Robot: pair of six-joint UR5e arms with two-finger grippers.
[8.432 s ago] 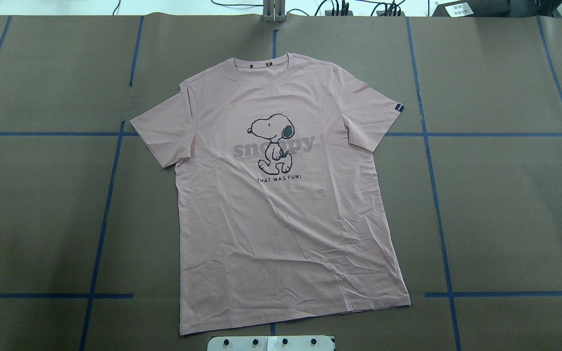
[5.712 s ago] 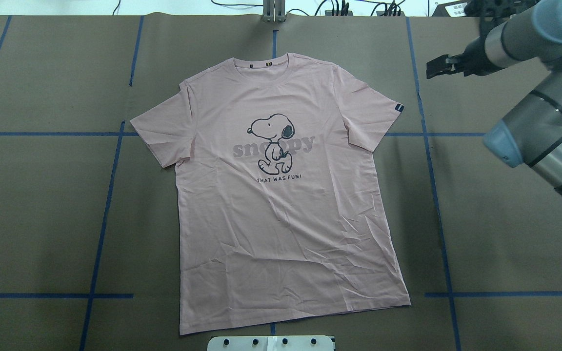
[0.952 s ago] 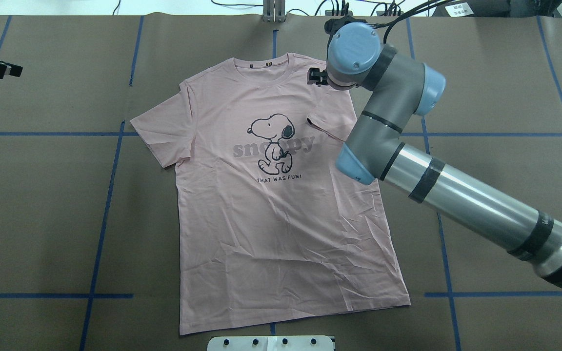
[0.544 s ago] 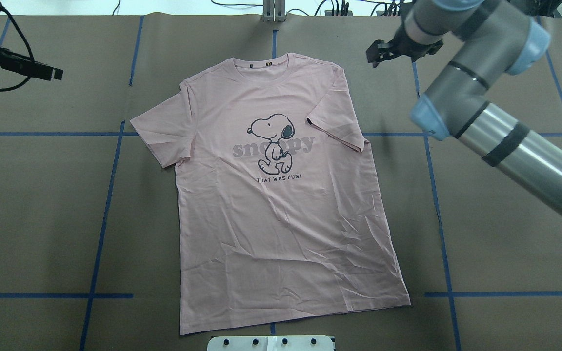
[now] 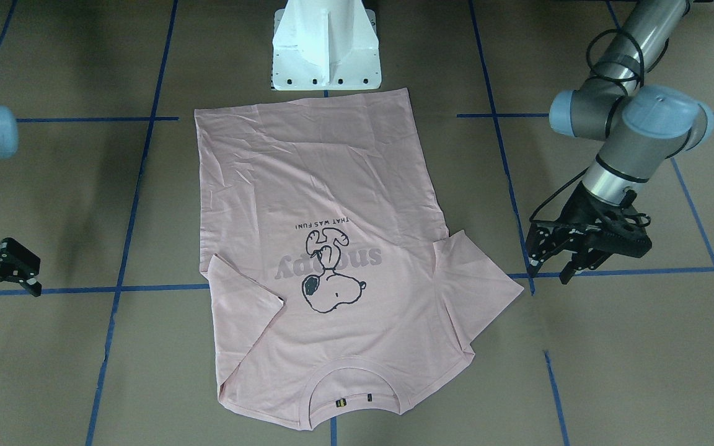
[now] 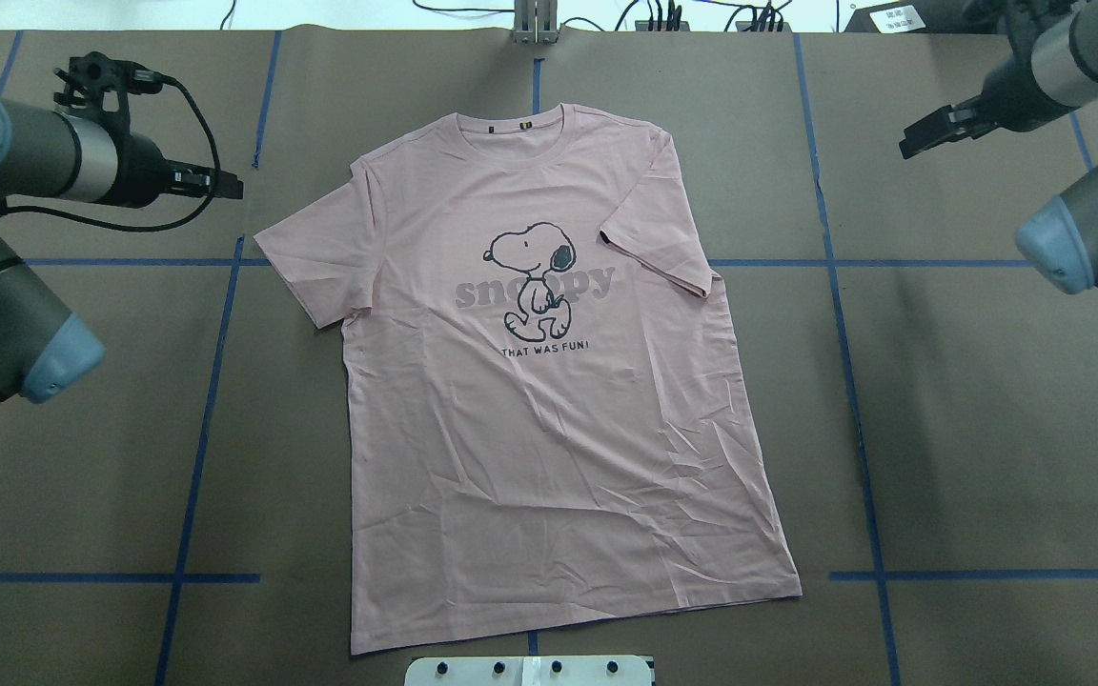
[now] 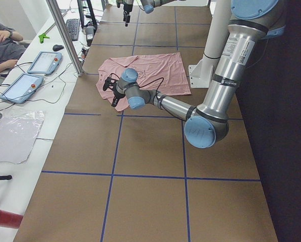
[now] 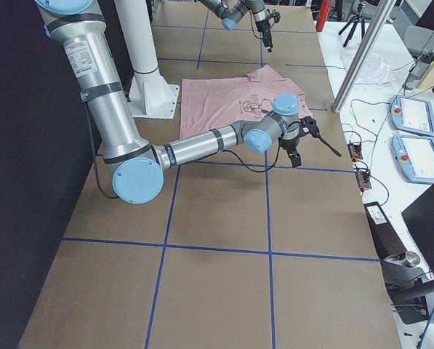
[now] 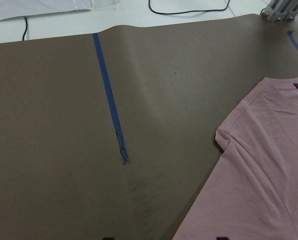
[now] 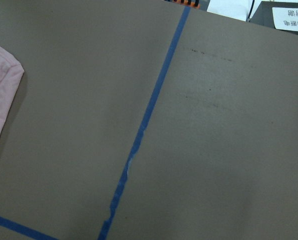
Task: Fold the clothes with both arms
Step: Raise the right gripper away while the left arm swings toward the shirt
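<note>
1. Since half a second ago the left gripper (image 6: 233,186) has come in from the table's left edge toward the shirt, and the right gripper (image 6: 911,146) has drawn back toward the far right corner.
2. The pink T-shirt (image 6: 549,429) has not shifted. It lies face up in the middle of the brown table (image 6: 987,429), with its collar (image 6: 511,143) on the side far from the robot and its hem (image 5: 307,102) just beside the white base (image 5: 325,46).
3. Its right sleeve (image 6: 654,243) is folded inward onto the chest, and the cuff edge runs just beside the end of the Snoopy print (image 6: 535,281). Eight seconds ago that sleeve lay spread out flat on the table.
4. Its left sleeve (image 6: 306,267) is spread flat, with its tip pointing toward the left gripper.
5. The left gripper hangs near that tip and holds nothing. The front view shows its fingers wide apart. Its wrist camera looks down on the shirt's left shoulder and a blue tape line (image 9: 109,100).
6. The right gripper is well apart from the shirt, over bare table, and holds nothing. It is cut off at the edge of the front view, where its fingers look spread. Its wrist camera shows brown table, blue tape and only a small pink corner of the shirt at the edge.
</note>
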